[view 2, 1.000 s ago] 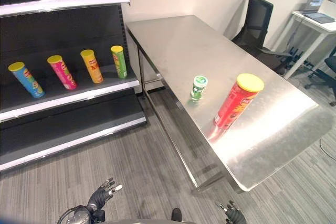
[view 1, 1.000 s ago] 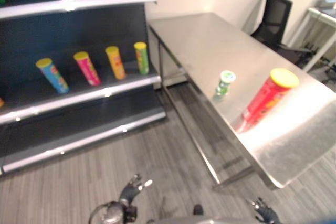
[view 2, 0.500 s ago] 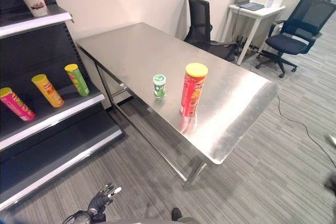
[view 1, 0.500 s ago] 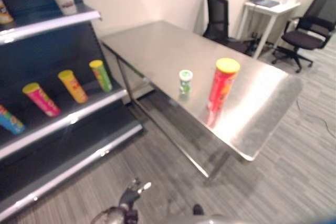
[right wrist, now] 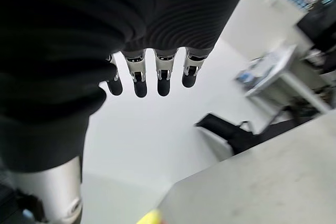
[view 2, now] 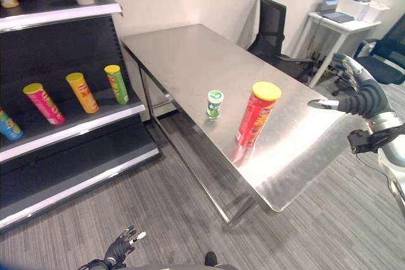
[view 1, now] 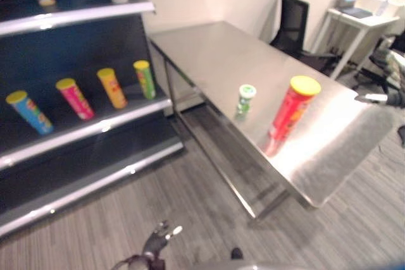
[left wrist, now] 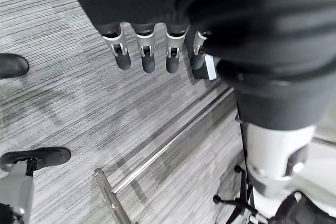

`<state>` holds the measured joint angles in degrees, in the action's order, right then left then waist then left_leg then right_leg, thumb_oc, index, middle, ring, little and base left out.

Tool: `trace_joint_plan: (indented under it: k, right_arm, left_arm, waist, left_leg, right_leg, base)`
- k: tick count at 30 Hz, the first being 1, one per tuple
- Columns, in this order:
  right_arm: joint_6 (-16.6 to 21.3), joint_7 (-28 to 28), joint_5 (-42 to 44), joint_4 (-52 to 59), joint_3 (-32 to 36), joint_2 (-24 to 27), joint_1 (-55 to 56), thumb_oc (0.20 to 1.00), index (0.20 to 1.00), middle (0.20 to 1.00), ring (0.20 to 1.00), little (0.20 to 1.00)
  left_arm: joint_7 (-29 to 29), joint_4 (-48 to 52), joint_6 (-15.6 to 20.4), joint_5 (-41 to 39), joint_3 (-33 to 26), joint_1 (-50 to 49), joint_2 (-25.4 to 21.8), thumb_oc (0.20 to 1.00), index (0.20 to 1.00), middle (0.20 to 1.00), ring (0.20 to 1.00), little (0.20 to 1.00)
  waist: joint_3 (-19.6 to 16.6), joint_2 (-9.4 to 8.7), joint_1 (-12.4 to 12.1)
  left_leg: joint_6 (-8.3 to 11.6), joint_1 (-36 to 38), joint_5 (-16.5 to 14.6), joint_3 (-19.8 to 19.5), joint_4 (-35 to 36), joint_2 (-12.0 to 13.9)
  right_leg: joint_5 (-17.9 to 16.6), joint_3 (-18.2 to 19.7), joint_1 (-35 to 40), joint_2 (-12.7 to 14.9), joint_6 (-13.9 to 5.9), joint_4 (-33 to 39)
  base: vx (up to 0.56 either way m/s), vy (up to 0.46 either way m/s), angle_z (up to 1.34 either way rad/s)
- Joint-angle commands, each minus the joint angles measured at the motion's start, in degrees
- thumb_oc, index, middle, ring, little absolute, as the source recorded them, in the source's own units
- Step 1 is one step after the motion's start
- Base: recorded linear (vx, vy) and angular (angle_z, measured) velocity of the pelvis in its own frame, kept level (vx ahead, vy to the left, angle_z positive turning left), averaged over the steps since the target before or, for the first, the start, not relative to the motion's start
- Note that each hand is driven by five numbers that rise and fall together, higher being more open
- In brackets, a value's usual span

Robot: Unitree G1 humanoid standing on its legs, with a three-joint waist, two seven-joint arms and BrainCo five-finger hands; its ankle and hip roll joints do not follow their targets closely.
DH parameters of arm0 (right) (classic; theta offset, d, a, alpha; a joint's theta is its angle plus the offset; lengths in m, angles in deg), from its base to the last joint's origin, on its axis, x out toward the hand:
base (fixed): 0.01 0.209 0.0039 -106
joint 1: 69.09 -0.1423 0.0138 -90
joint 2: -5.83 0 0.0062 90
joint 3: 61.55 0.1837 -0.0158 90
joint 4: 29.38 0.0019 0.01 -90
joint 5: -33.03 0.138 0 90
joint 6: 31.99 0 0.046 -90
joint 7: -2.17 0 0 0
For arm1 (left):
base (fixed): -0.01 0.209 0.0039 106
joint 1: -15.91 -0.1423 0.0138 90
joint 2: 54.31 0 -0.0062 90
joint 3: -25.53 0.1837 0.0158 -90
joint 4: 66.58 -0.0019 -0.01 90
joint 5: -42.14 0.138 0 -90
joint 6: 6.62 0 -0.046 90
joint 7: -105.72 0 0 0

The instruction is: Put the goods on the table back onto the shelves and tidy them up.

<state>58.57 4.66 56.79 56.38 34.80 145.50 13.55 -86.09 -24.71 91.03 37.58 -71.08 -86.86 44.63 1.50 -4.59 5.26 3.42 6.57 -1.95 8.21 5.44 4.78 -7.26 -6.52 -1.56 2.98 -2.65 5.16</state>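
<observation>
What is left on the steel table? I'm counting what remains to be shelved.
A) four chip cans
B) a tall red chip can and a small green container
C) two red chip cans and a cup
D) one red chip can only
B: a tall red chip can with a yellow lid and a small green container stand apart on the steel table.

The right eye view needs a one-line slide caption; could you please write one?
Right hand raised open beside the steel table, where a red chip can and small green canister await reshelving.
</observation>
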Motion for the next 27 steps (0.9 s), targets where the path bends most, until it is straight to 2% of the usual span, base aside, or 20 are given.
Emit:
trace_joint_plan:
  k: [1,4,7,11,22,24,27]
  right_arm:
    - [1.82,2.32,1.04,-3.35,-3.97,1.47,-8.00,1.000,1.000,1.000,1.000,1.000]
    - [1.86,4.30,-0.07,-8.61,-10.47,1.06,-13.40,1.000,1.000,1.000,1.000,1.000]
    - [1.92,4.26,0.11,-8.87,-12.40,-0.10,-15.76,1.000,1.000,1.000,1.000,1.000]
    - [2.83,4.90,4.05,-5.54,-9.18,-2.99,-13.63,1.000,1.000,1.000,1.000,1.000]
    - [3.37,7.90,6.47,-5.21,-10.57,-2.03,-11.48,1.000,1.000,1.000,1.000,1.000]
    - [2.48,9.37,4.66,-8.13,-14.92,1.16,-12.96,1.000,1.000,1.000,1.000,1.000]
    - [1.76,9.94,4.05,-10.61,-18.04,1.06,-15.95,1.000,1.000,1.000,1.000,1.000]
  left_arm:
    - [0.42,-1.18,2.02,0.02,1.67,2.52,0.02,1.000,1.000,1.000,1.000,1.000]
    - [0.60,-1.10,1.73,0.32,2.03,2.39,-0.23,1.000,1.000,1.000,1.000,1.000]
    - [0.80,-1.51,1.73,0.35,1.70,2.71,-0.31,1.000,1.000,1.000,1.000,1.000]
    - [0.88,-1.22,1.70,0.49,1.08,1.72,0.00,1.000,1.000,1.000,1.000,1.000]
    - [1.42,-1.46,1.74,0.71,1.60,1.03,0.01,1.000,1.000,1.000,1.000,1.000]
    - [1.70,-1.42,1.67,0.50,1.96,1.33,-0.42,1.000,1.000,1.000,1.000,1.000]
    - [1.89,-1.69,1.66,0.59,1.84,1.49,-0.44,1.000,1.000,1.000,1.000,1.000]
  waist:
    - [0.76,1.00,-1.75]
    - [0.63,0.55,-2.47]
    - [0.74,0.53,-2.62]
    - [0.27,0.44,-2.93]
    - [0.09,0.20,-3.83]
    - [0.20,-0.09,-4.29]
    - [0.39,-0.19,-4.39]
  left_leg:
    - [-0.02,-0.83,1.65,0.72,-0.44,2.04]
    - [-0.02,-1.12,1.44,0.62,-0.44,2.25]
    - [-0.08,-1.36,1.32,0.60,-0.44,2.36]
    - [-0.15,-2.02,1.41,0.36,-0.44,2.25]
    - [-0.09,-1.71,1.28,0.30,-0.44,2.32]
    - [0.04,-1.42,0.83,0.37,-0.44,2.42]
    - [0.10,-1.38,0.70,0.37,-0.44,2.47]
  right_leg:
    - [2.83,-0.19,1.50,2.49,0.72,-0.16]
    - [2.73,-0.28,1.55,2.59,0.70,-0.16]
    - [2.73,-0.47,1.54,2.72,0.63,-0.16]
    - [2.53,-0.78,1.41,3.01,0.61,-0.16]
    - [2.61,-1.18,1.91,3.23,0.67,-0.16]
    - [2.75,-1.37,2.38,3.19,0.61,-0.16]
    - [2.71,-1.50,2.49,3.23,0.62,-0.16]
  base:
    - [0.00,0.000,0.00]
    - [0.02,-0.007,0.04]
    - [0.02,-0.017,0.18]
    - [0.02,-0.016,0.12]
    - [0.01,-0.002,0.03]
    - [0.00,0.000,0.00]
    - [0.00,0.001,0.02]
